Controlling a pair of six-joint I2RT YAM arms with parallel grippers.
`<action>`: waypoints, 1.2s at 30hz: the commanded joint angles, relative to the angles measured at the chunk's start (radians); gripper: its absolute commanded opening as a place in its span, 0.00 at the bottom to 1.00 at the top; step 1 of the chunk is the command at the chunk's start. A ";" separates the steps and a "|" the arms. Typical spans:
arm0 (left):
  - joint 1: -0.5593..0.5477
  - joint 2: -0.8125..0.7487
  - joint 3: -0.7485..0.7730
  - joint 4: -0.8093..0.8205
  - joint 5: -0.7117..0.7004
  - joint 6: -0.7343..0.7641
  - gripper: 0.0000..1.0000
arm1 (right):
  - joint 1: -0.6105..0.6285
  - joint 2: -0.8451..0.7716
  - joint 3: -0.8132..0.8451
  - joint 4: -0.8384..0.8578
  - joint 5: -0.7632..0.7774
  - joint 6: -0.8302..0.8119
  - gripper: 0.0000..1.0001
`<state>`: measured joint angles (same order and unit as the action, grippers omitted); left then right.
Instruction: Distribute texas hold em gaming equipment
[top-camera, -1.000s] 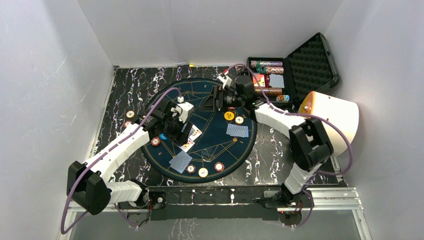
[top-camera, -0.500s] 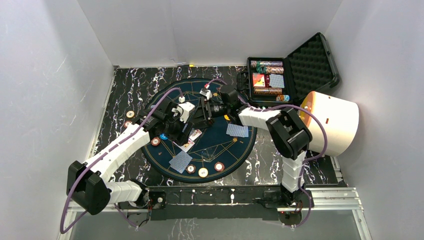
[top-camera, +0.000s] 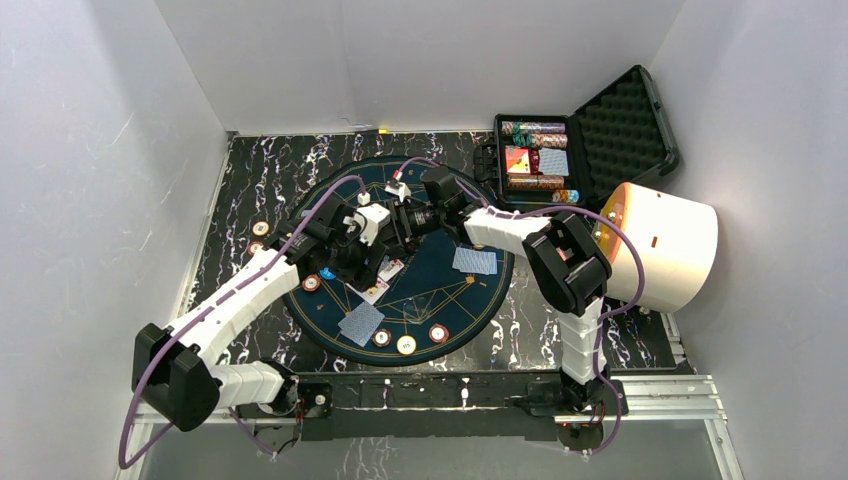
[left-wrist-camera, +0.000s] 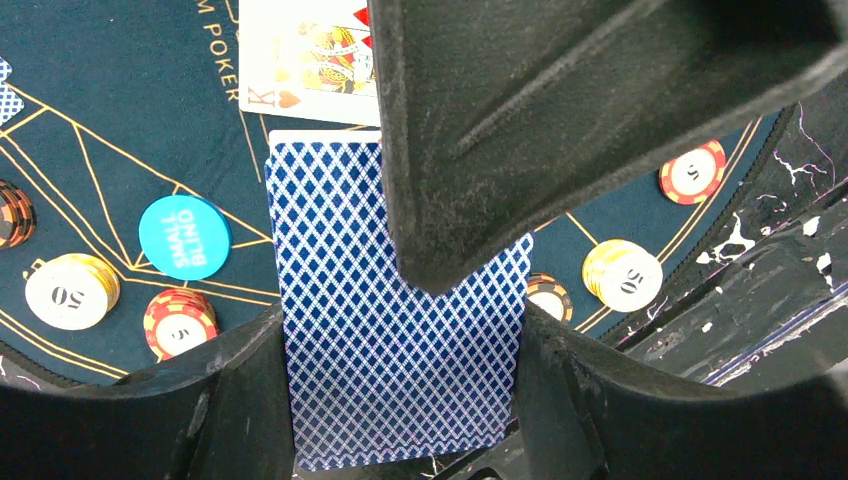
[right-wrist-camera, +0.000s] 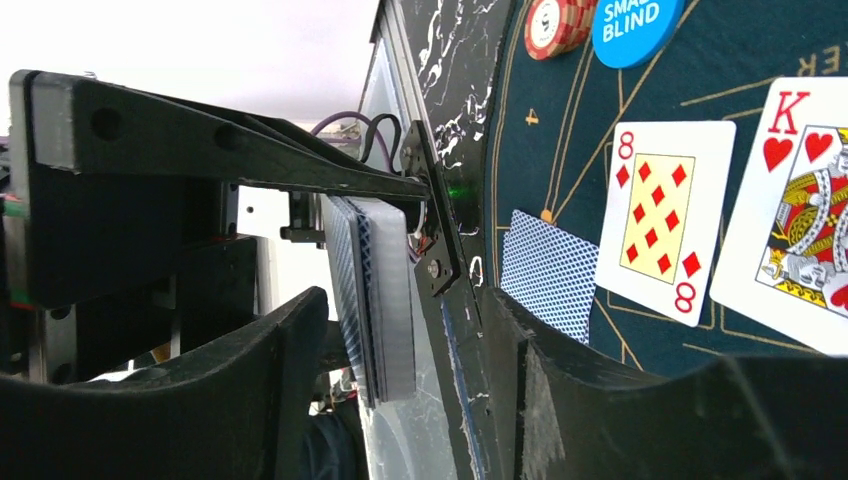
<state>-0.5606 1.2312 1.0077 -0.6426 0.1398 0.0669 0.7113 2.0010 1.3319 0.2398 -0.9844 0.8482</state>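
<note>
Gripping the deck of cards (left-wrist-camera: 400, 400), the left tool (left-wrist-camera: 400, 330) presents likely light, slick, bendy cards — the right tool (right-wrist-camera: 405, 330), jaws apart around it, should pinch one corner.

Your marbled table (top-camera: 250, 170) bears a round mat (top-camera: 430, 295) centrally, a chip (top-camera: 260, 228) at 9 o'clock, a case (top-camera: 625, 120) at 1 o'clock.

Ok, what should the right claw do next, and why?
Probably close the right claw gently on the deck and draw off a card. The left claw grips the blue-backed deck, and the right claw's fingers stand either side of it, not yet closed, so nothing is pinched.
</note>
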 joint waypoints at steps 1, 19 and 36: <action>-0.007 -0.041 0.026 0.013 0.001 -0.002 0.00 | 0.000 -0.002 0.064 -0.121 0.012 -0.110 0.64; -0.006 -0.036 0.024 0.006 0.008 -0.013 0.00 | -0.029 -0.019 0.143 -0.245 0.037 -0.207 0.53; -0.007 -0.026 0.019 0.004 0.020 -0.019 0.00 | -0.057 -0.071 0.122 -0.280 0.010 -0.276 0.54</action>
<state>-0.5606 1.2285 1.0077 -0.6445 0.1390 0.0559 0.6609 1.9976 1.4384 -0.0479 -0.9516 0.6056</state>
